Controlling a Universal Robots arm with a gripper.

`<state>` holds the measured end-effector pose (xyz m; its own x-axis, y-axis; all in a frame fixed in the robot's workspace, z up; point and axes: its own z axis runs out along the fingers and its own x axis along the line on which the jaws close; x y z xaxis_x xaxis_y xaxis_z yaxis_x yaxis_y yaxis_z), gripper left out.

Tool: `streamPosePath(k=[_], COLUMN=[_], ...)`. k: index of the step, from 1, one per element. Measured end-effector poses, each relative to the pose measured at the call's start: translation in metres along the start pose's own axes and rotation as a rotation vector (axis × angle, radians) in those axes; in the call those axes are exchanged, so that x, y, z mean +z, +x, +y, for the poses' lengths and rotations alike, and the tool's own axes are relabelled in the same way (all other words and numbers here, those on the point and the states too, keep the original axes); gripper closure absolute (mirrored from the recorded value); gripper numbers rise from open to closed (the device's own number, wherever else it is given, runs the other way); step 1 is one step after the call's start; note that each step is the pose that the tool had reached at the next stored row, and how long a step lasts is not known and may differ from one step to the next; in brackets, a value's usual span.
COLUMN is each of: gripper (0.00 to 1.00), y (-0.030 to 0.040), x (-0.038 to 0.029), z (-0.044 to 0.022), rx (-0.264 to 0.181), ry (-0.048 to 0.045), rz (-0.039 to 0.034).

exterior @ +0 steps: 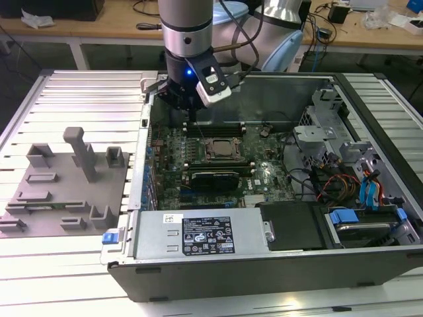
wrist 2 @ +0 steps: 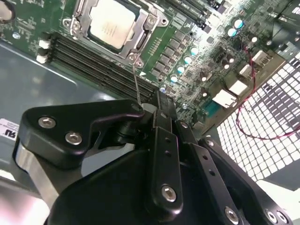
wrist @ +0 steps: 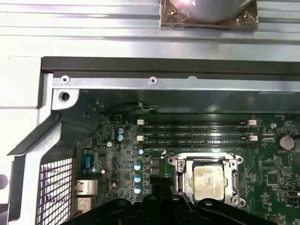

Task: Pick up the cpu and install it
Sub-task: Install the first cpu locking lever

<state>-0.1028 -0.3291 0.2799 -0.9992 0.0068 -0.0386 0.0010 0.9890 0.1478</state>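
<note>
Wooden benches (exterior: 106, 30) with cables scattered on them run along the back of the room. Up front we've got a ribbed metal table (exterior: 73, 92) with an open computer case (exterior: 264, 281) lying flat on it. Over on the exterior view's left sits a grey plastic tray (exterior: 53, 208) with little blocks and a post sticking up.

Now the cpu (wrist 2: 112, 23): it's a flat square with a pale silvery top and a thin darker edge. It's sitting down in its socket on the green motherboard (wrist 2: 187, 28), and the socket's metal frame (wrist 2: 143, 44) runs around it. Black memory slots (wrist: 197, 131) run just beside the socket.

As far as we can see, the gripper (wrist 2: 161, 105) has its pincer pressed together with nothing in it. It hangs over the board by the memory slots, clear of the cpu.
</note>
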Motion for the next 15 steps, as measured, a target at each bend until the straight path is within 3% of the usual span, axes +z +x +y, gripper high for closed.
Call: streamPosePath(k=[4,10,12,13,15], gripper=[0.89,0.89,0.89,0.89,0.89], y=[0.0001,0.0037,0.0045,0.0048,0.0053], x=[0.0004,0.0079,0.0091,0.0098,0.0106], z=[-0.0001,-0.0012,-0.0014,-0.0015,-0.0016], rx=[0.000,0.000,0.001,0.002,0.002], ry=[0.0003,-0.0030,-0.0160,-0.0333,-0.0497], rz=[0.0023,0.0022,0.0023,0.0023,0.0023])
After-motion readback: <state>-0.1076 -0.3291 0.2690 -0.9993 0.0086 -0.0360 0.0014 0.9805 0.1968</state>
